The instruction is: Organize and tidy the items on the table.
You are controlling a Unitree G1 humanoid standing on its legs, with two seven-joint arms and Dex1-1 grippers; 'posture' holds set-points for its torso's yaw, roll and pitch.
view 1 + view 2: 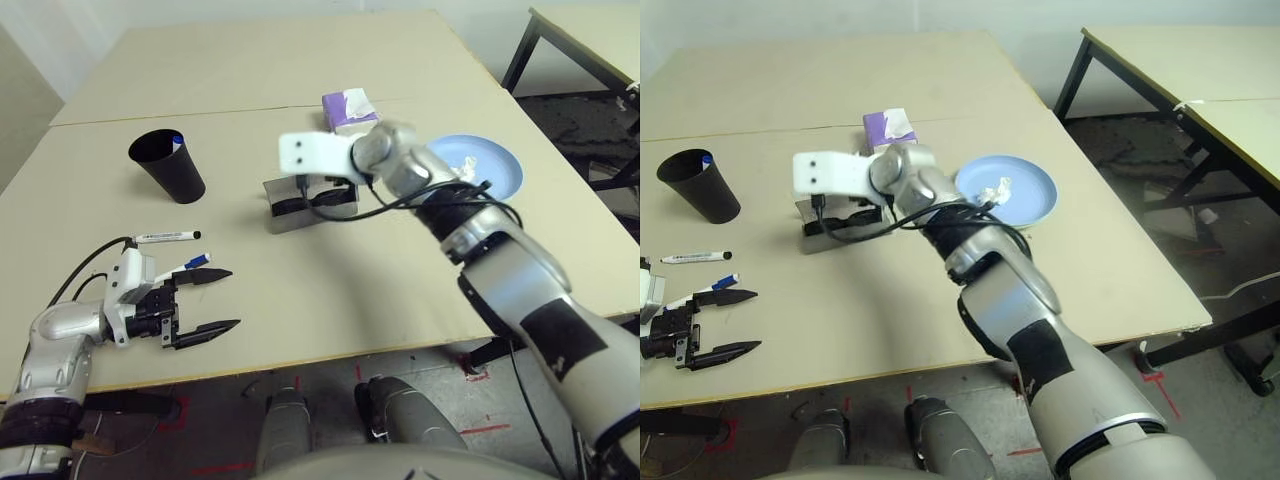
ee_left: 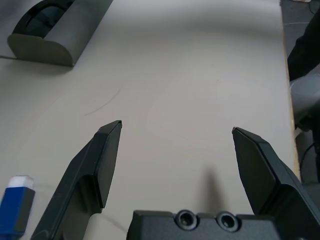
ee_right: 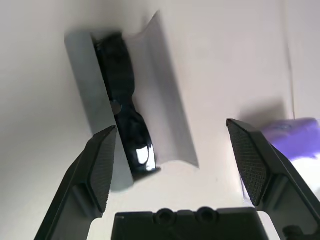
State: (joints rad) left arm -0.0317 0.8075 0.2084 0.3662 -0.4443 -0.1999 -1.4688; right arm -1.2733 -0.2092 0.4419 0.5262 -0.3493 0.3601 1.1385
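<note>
Black sunglasses (image 3: 125, 115) are lying in the grey glasses case (image 3: 160, 107), the spread, empty right gripper (image 3: 172, 145) is hovering above; closing the case is probably next.

The glasses case (image 1: 300, 205) lies mid-table (image 1: 330, 290) with the sunglasses (image 3: 127, 120) in it. Left of the case stands a cup (image 1: 168, 165) (a capped marker (image 1: 176, 141) inside). Behind the case sits the tissue box (image 1: 349, 110); right of it, a plate (image 1: 1015, 195) bearing a crumpled tissue (image 1: 994, 190). Two markers (image 1: 167, 237) (image 1: 196, 261) lie in front, leftward.
</note>
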